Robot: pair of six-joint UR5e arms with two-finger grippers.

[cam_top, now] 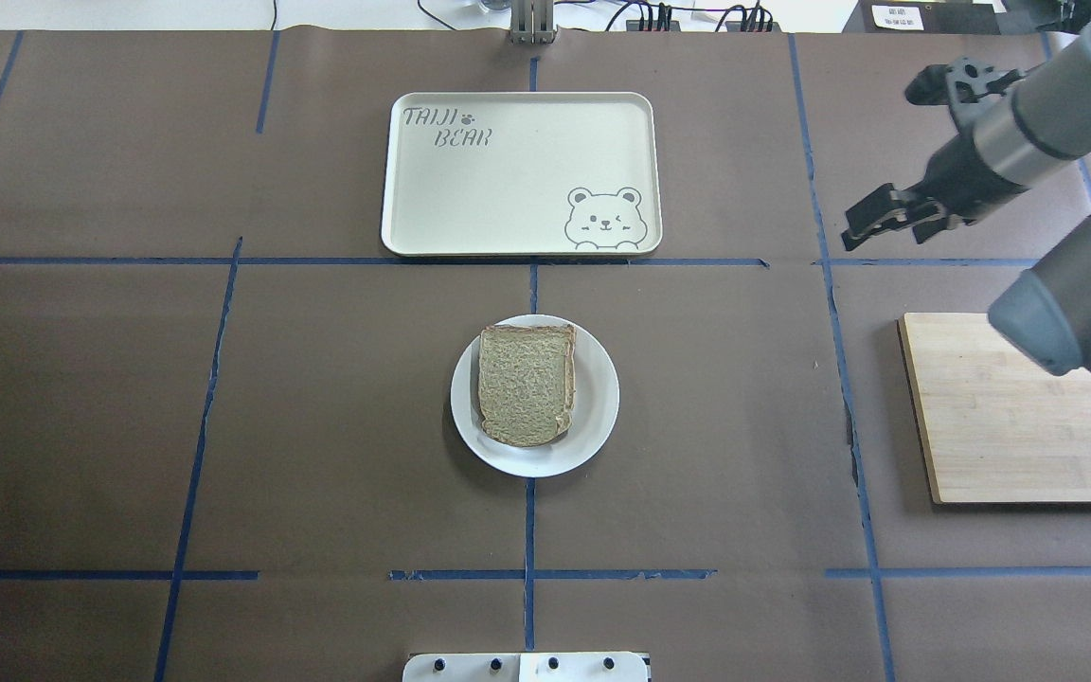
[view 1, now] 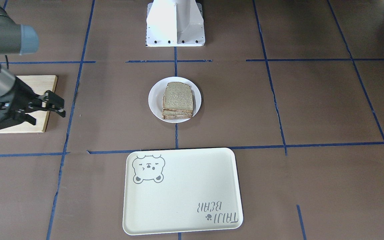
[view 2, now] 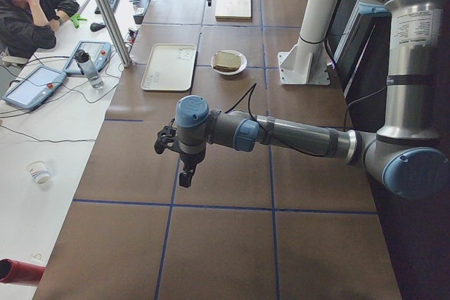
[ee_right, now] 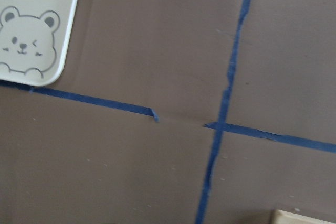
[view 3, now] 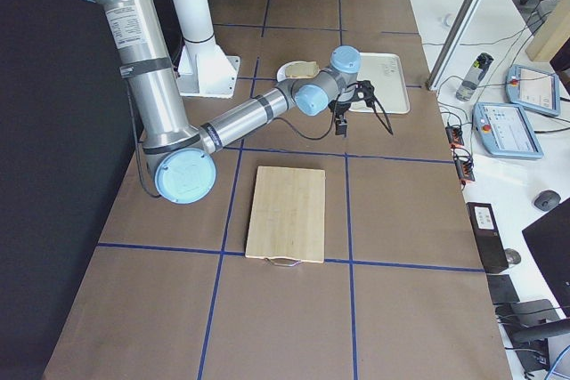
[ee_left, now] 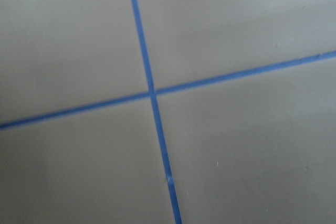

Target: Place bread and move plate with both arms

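The bread (view 1: 178, 96) (cam_top: 527, 384) lies as the top slice of a small stack on the round white plate (view 1: 153, 100) (cam_top: 598, 398) at the table's centre. My right gripper (view 1: 48, 111) (cam_top: 882, 232) is open and empty, hovering off to the plate's side, between the wooden board and the tray; nothing touches the plate. My left gripper (view 2: 184, 172) shows only in the exterior left view, far from the plate over bare table, and I cannot tell if it is open or shut. Its wrist view shows only brown table and blue tape.
A cream bear tray (view 1: 182, 193) (cam_top: 517, 170) lies beyond the plate, away from the robot. A wooden board (view 1: 38, 83) (cam_top: 1010, 426) lies under the right arm. The white base block (view 1: 175, 23) stands behind the plate. An operator (view 2: 28, 12) sits at the side.
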